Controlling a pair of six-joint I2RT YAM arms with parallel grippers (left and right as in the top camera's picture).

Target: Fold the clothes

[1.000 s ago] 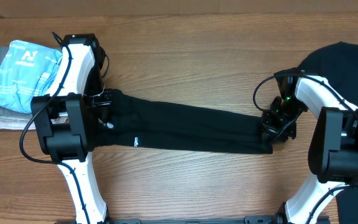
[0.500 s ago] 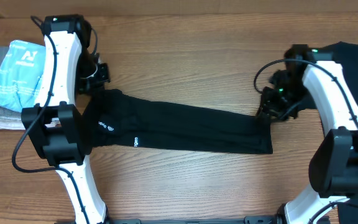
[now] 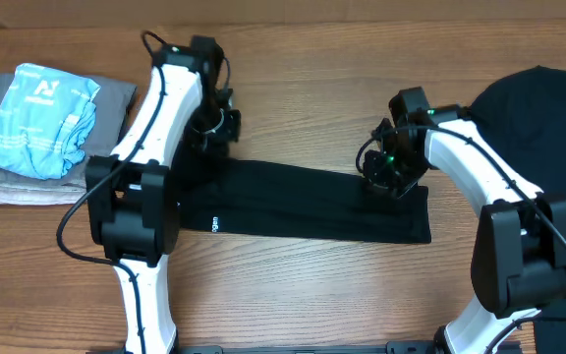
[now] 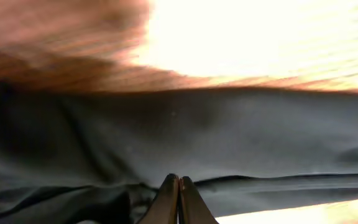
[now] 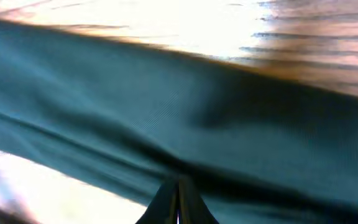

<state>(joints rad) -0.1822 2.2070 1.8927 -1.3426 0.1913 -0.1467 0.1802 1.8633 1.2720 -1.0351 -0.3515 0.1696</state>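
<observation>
**Both claws closed at the top edge of the folded black shirt**

Left claw (image 3: 212, 136): the jaws are shut. In the left wrist view the fingertips (image 4: 179, 186) are pressed flat together with no gap, directly over a crease in dark cloth. That view does not show whether any cloth is pinched between them. In the overhead view this claw sits at the upper left end of the black shirt (image 3: 303, 202), left of the frame's centre, with its white arm rising from the lower left.

Right claw (image 3: 383, 177): the jaws are shut. In the right wrist view the fingertips (image 5: 179, 190) meet tip to tip over a fold line in the cloth. A grip on the cloth cannot be confirmed here either. In the overhead view this claw is over the shirt's upper edge, near its right end.

The black shirt lies flat on the wooden table (image 3: 293, 295) as a long narrow band. It runs across the middle of the frame and slopes slightly down towards the right. Small white print (image 3: 215, 224) shows near its lower left edge.

A second black shirt (image 3: 534, 118) lies spread at the right edge of the frame, well apart from the band and partly covered by the right arm.

In the upper left of the frame, a folded light blue garment (image 3: 37, 118) rests on folded grey cloth (image 3: 8, 187), clear of both arms.
</observation>
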